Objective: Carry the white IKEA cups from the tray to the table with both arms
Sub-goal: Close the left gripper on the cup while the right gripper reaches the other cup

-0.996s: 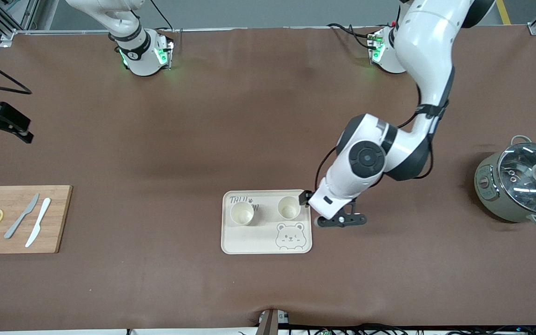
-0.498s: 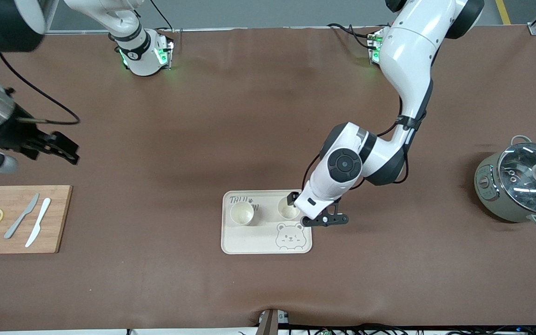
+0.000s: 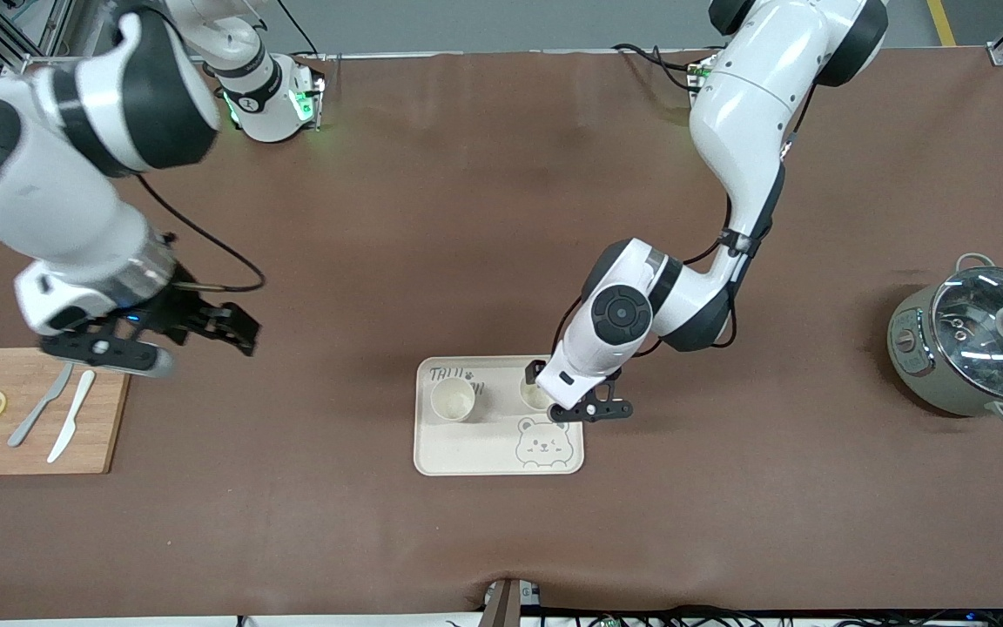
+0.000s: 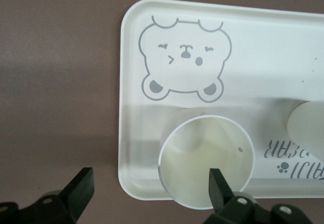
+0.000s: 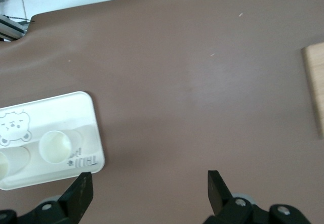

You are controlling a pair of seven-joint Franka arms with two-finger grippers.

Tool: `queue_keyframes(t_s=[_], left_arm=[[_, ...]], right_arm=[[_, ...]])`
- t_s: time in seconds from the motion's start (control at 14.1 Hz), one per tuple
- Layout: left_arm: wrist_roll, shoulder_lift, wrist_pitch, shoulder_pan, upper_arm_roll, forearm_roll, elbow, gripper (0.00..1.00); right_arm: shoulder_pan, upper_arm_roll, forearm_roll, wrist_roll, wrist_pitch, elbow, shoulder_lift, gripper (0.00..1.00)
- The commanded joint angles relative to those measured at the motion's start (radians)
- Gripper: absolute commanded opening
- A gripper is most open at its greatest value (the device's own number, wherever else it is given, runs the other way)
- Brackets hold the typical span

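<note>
Two white IKEA cups stand upright on the cream bear tray (image 3: 467, 446), on its half farther from the front camera. One cup (image 3: 454, 399) is toward the right arm's end. The other cup (image 3: 535, 397) is toward the left arm's end. My left gripper (image 3: 564, 376) is open above that second cup. In the left wrist view (image 4: 149, 186), one fingertip (image 4: 218, 183) is over the cup (image 4: 202, 158) and the other is over bare table beside the tray (image 4: 283, 47). My right gripper (image 3: 236, 331) is open and empty over bare table between the cutting board and the tray. In its wrist view (image 5: 149, 186), the tray (image 5: 76, 107) and both cups (image 5: 54, 145) show.
A wooden cutting board (image 3: 105, 409) with two knives and two lemon slices lies at the right arm's end. A grey pot with a glass lid (image 3: 976, 348) stands at the left arm's end. Cables hang at the table's front edge.
My left gripper has moved from beside the tray to over the cup. My right arm has swung in from the table's end toward the tray.
</note>
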Motion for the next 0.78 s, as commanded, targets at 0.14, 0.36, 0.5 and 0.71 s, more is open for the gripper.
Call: queue_keyframes(t_s=[0.14,0.36,0.5,0.71], left_arm=[[-0.033,0.018,0.005,-0.016,0.010,0.039,0.011,1.00],[-0.081,0.040,0.005,-0.034,0.010,0.083,0.006,1.00],[-0.098,0.043,0.005,-0.034,0.010,0.111,0.005,1.00],[-0.109,0.052,0.008,-0.039,0.010,0.119,0.005,1.00]], right_arm=[[0.134,-0.009,-0.004,0.172,0.086,0.025,0.081,1.00],[0.148,-0.009,0.006,0.175,0.104,0.025,0.117,1.00],[0.183,-0.009,0.002,0.177,0.167,0.022,0.135,1.00],[0.213,-0.009,0.002,0.211,0.210,0.025,0.192,1.00]])
